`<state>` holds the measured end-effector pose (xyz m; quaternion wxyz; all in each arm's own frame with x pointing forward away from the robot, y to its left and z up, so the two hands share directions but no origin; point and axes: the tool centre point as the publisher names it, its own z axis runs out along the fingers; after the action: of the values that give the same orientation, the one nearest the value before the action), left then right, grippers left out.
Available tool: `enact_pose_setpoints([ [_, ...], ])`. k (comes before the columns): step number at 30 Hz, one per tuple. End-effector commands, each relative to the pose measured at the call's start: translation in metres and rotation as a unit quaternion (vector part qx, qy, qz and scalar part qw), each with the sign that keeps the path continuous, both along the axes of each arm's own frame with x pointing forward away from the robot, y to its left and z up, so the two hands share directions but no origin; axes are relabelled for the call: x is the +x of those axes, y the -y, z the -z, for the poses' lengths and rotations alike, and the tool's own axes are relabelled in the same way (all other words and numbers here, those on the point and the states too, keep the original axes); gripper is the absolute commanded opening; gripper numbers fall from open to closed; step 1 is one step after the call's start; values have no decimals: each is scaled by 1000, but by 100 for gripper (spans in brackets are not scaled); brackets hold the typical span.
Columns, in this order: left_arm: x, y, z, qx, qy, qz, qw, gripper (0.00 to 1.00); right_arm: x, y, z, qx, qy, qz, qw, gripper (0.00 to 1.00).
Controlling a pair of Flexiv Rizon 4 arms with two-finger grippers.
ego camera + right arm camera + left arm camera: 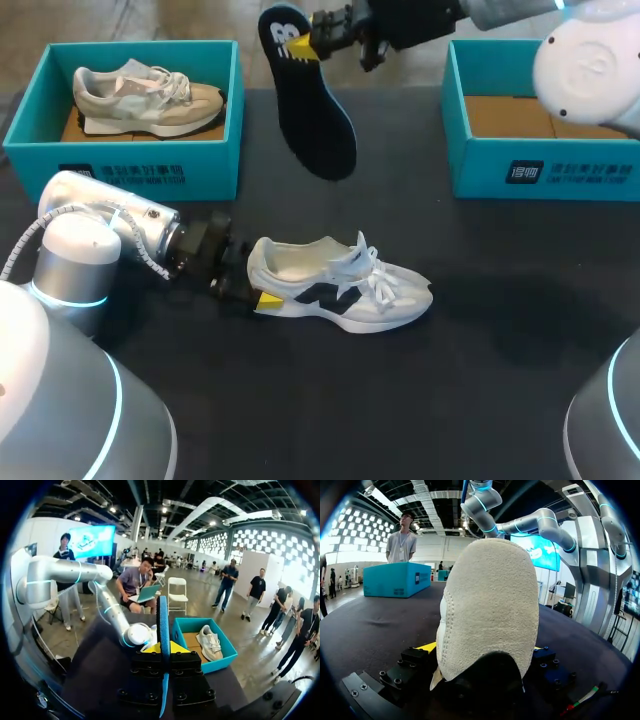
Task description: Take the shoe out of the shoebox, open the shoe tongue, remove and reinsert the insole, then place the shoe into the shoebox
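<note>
Nearest the robot, the left hand (256, 283) lies low on the dark tabletop (450, 400), closed on the heel of a white shoe (340, 285) with dark side markings. The left wrist view shows a yellow tip pressed against each side of the heel. The shoe stands upright on its sole. Its long axis runs across the tabletop, heel toward the left hand and toe pointing to the robot's right, with the opening facing up and the laces loose.

Beyond the shoe and above it, the right hand (318, 42) holds a dark insole (315, 110) in the air, fingers pinched on its upper end. The insole hangs down at a slant, well clear of the shoe and a little toward its heel end. To go back in, it would probably need to come down and turn to lie along the shoe. The right hand is the one carrying it; the left hand steadies the shoe.

Farthest away stand two teal shoeboxes. The left shoebox (140, 160) holds a beige shoe (145, 98). The right shoebox (540, 170) shows only brown cardboard where visible; the right arm hides part of it.
</note>
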<state>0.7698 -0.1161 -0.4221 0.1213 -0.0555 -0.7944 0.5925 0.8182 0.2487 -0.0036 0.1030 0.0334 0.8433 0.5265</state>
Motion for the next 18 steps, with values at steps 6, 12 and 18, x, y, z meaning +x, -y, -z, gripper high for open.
enact_pose_setpoints([
  [6, 1, 1, 0, 1, 0, 0, 1000, 0, -17, 34, -35, 15, -66, 5, 998, 0],
  [12, 1, 1, 0, 1, 0, 0, 1000, 0, -30, 45, -53, 50, -104, -10, 993, 0],
  [18, 1, 1, 0, 1, 0, 0, 1000, 0, -42, 55, -71, 78, -129, -23, 988, 0],
])
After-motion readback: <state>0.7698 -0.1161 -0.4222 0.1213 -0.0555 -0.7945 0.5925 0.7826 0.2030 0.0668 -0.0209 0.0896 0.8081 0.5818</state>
